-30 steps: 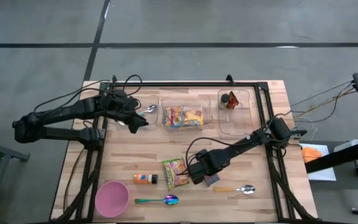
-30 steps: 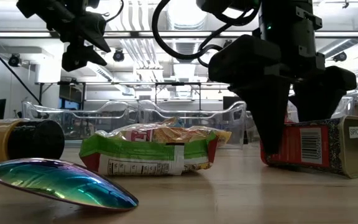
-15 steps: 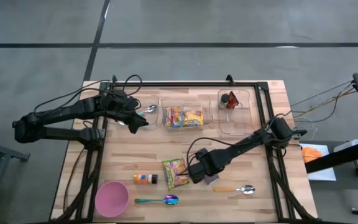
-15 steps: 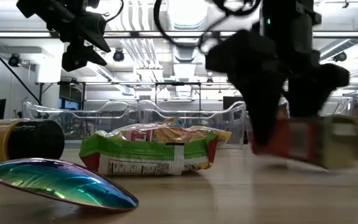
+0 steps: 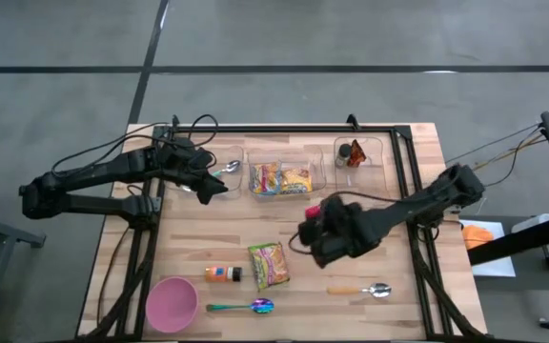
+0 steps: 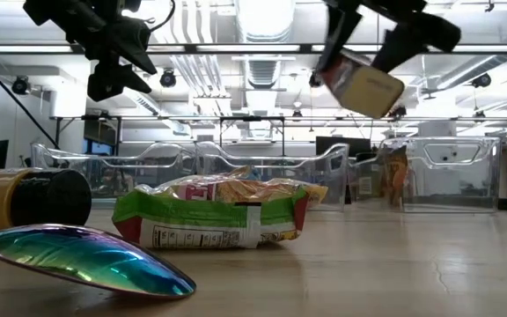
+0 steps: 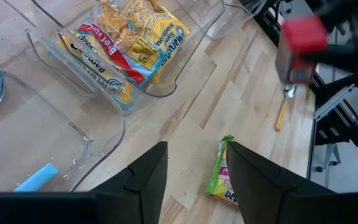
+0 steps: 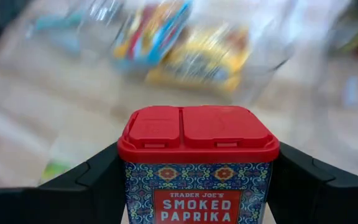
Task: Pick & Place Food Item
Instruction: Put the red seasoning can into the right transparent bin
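Note:
My right gripper (image 5: 316, 231) is shut on a paprika tin (image 8: 197, 163) with a red lid. It holds the tin high over the middle of the table, and the low view shows the tin (image 6: 364, 83) tilted in the air. A green snack packet (image 5: 270, 264) lies flat on the table in front of it. My left gripper (image 7: 194, 180) hangs open and empty above the far left bin (image 5: 225, 173), which holds a metal spoon. My right gripper pinches the tin between its two fingers (image 8: 98, 180), one on each side wall (image 8: 128, 186) just under the red lid. The fingers slant down from the table's right side. The tin is lifted clear of the table and tilted.
Three clear bins stand along the far edge. The middle bin (image 5: 322, 181) holds noodle packets and the right bin (image 5: 375, 186) a small bottle. Near the front lie an orange bottle (image 5: 222, 273), a pink bowl (image 5: 172, 303), an iridescent spoon (image 5: 246, 307) and a wooden-handled spoon (image 5: 360, 290).
My right gripper has risen from the table beside the green packet and gone toward the far edge, turning at the wrist. The paprika tin, which lay on the wood, is now lifted clear and tilted.

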`<state>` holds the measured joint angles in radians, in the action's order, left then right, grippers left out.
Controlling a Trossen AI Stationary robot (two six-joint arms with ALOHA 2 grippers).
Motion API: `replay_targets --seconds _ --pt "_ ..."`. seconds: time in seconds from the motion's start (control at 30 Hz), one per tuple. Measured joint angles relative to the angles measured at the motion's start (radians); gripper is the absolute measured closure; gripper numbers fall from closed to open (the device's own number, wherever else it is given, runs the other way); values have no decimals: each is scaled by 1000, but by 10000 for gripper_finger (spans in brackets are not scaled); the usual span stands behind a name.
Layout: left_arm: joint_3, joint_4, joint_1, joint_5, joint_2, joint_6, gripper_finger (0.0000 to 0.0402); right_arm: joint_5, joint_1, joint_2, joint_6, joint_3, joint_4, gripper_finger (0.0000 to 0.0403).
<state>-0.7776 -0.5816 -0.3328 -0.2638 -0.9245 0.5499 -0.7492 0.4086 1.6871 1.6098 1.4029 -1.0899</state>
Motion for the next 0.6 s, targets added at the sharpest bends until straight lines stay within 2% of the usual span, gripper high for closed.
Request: replay_targets --seconds 0.2,0.33,0.47,0.6 --pt "0 0 0 0 0 0 230 -180 -15 -144 187 -182 -77 121" --pt "0 1 0 0 0 1 230 -228 -56 -241 276 -329 -68 121" --pt "0 1 0 0 0 7 230 -259 -103 -320 267 -423 -58 121" --pt "0 2 0 8 0 17 230 -280 -169 -390 174 -491 -44 121"
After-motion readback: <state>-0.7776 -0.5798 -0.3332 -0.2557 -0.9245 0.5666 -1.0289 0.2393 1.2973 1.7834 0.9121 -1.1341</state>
